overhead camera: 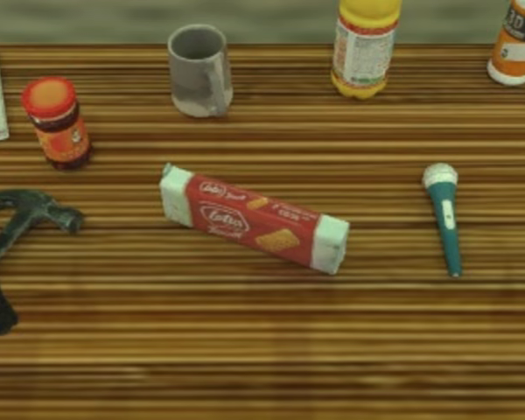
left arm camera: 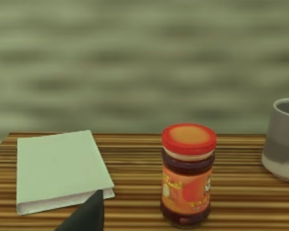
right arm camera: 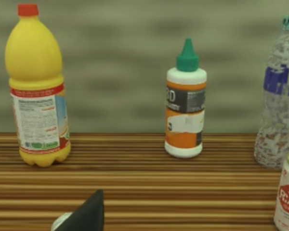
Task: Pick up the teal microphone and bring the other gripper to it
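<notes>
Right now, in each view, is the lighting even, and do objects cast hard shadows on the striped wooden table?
Top view: evenly lit, no hard shadow by the slim teal microphone. Left wrist view: bright, none by the red-lidded jar. Right wrist view: likewise around the yellow bottle.

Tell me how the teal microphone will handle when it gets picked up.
The teal microphone lies flat on the striped table, round-bodied, so it may roll if nudged sideways. Its handle tapers toward the tip, so fingers could slide along it. It looks slim and rigid, probably light.
</notes>
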You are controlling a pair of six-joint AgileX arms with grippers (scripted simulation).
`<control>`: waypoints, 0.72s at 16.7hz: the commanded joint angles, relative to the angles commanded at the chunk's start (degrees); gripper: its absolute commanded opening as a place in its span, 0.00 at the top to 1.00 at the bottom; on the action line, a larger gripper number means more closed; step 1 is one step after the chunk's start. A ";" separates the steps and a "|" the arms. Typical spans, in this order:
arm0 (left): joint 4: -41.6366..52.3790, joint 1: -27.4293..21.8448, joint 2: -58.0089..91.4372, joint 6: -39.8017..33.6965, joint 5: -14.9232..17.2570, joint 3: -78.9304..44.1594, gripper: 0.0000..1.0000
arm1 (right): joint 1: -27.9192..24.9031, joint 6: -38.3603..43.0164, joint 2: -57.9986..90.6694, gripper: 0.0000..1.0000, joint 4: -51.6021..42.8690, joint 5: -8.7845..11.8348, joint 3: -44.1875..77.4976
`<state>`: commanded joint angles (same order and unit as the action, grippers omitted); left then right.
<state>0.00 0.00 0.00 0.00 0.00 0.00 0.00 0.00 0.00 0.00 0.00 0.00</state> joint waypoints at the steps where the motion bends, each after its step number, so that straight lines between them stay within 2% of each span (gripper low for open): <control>1: 0.00 0.00 0.00 0.00 0.00 0.00 0.00 | 0.00 0.00 0.00 0.00 0.00 0.00 0.00; 6: 0.00 0.00 0.00 0.00 0.00 0.00 0.00 | -1.39 1.01 5.98 0.00 -4.05 -0.11 4.92; 12: 0.00 0.00 0.00 0.00 0.00 0.00 0.00 | -6.01 5.58 32.39 0.00 -17.72 -0.83 23.88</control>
<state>0.00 0.00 0.00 0.00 0.00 0.00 -6.01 5.58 32.39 -17.72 -0.83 23.88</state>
